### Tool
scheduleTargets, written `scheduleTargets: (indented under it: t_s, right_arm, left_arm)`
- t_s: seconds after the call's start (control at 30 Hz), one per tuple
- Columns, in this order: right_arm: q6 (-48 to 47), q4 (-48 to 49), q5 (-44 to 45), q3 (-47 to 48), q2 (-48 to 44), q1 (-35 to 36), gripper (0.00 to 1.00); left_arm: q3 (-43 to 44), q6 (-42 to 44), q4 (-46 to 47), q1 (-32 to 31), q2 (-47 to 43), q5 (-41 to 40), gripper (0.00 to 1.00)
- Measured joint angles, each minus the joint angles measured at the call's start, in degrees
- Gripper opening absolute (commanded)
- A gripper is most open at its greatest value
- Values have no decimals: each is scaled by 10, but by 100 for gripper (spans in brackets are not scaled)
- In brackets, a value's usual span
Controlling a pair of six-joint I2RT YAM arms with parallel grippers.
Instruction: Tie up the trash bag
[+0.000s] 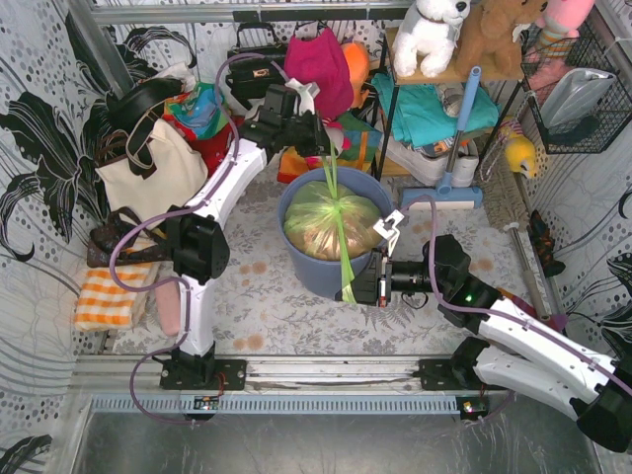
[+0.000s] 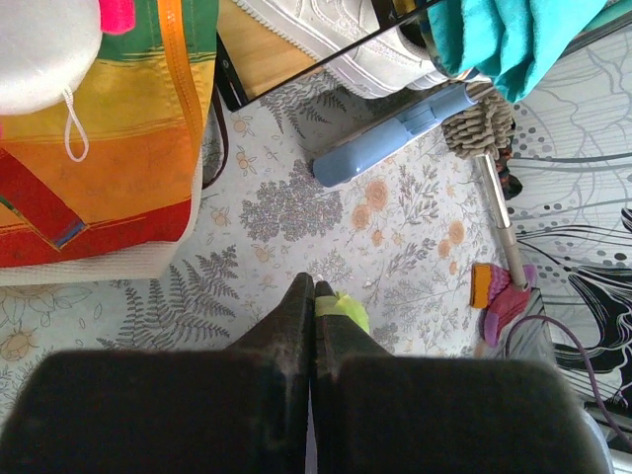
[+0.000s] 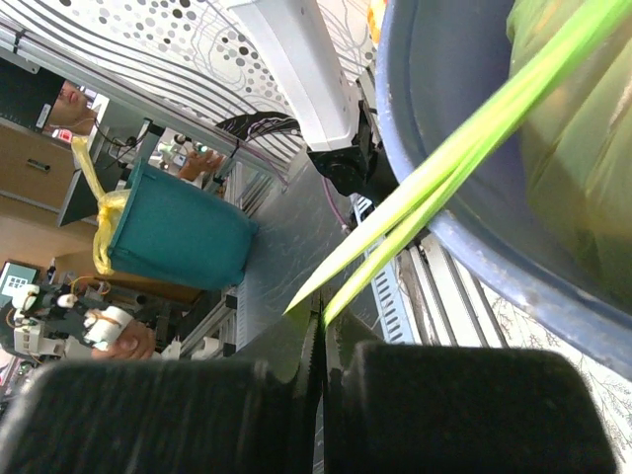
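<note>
The light-green trash bag (image 1: 331, 229), with brown paper showing through, sits in the round blue-grey bin (image 1: 296, 265). Two stretched green strands of the bag cross at a knot over its top. My left gripper (image 1: 324, 148) is shut on the far strand beyond the bin; a bit of green plastic (image 2: 346, 310) sticks out beside its tips (image 2: 314, 291). My right gripper (image 1: 348, 288) is shut on the near strand (image 3: 434, 183) in front of the bin (image 3: 444, 148), pulling it taut from its fingertips (image 3: 318, 321).
A cream tote bag with black straps (image 1: 148, 168) stands at back left, an orange-checked cloth (image 1: 107, 296) at left. A shelf with clothes and plush toys (image 1: 454, 59), a blue-handled mop (image 1: 456, 148) and a wire basket (image 1: 578, 89) fill the back right.
</note>
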Motion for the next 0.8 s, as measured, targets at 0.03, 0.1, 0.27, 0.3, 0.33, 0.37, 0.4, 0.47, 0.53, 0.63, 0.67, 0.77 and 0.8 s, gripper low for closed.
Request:
scheduleTargets:
  t_s: [0.03, 0.1, 0.27, 0.3, 0.33, 0.37, 0.4, 0.47, 0.53, 0.63, 0.67, 0.77, 0.8]
  right_arm:
    - [0, -2, 0, 2, 0, 0, 0]
    - [0, -7, 0, 11, 1, 0, 0]
    - [-3, -43, -5, 77, 14, 0, 2]
    - [-7, -55, -5, 94, 19, 0, 3]
    - [-13, -70, -5, 113, 26, 0, 3]
    - [-20, -88, -4, 134, 35, 1, 3]
    - [-28, -108, -3, 159, 47, 2, 3]
    - [-43, -143, 3, 207, 70, 6, 4]
    - [-57, -171, 10, 254, 91, 13, 5]
    - [-79, -196, 20, 307, 114, 24, 4]
    - [-86, -203, 25, 324, 121, 28, 3]
    - [-109, -214, 40, 358, 143, 33, 2]
    - [-114, -216, 44, 363, 150, 33, 2]
  left_arm:
    - [-2, 0, 0, 0, -1, 0, 4]
    - [-8, 0, 4, 0, -5, 0, 5]
    - [-38, 2, 35, 6, -37, -1, 5]
    - [-45, 2, 43, 9, -46, -1, 5]
    - [-52, 2, 51, 13, -57, 0, 5]
    - [-57, 2, 61, 17, -67, 1, 5]
    - [-62, 0, 73, 22, -78, 3, 5]
    - [-68, -3, 99, 32, -99, 10, 5]
    - [-80, -12, 137, 41, -122, 18, 5]
    - [-119, -33, 207, 50, -167, 30, 5]
    - [-130, -39, 227, 51, -180, 33, 5]
    - [-144, -48, 270, 45, -206, 38, 5]
    - [-144, -48, 277, 39, -211, 38, 5]
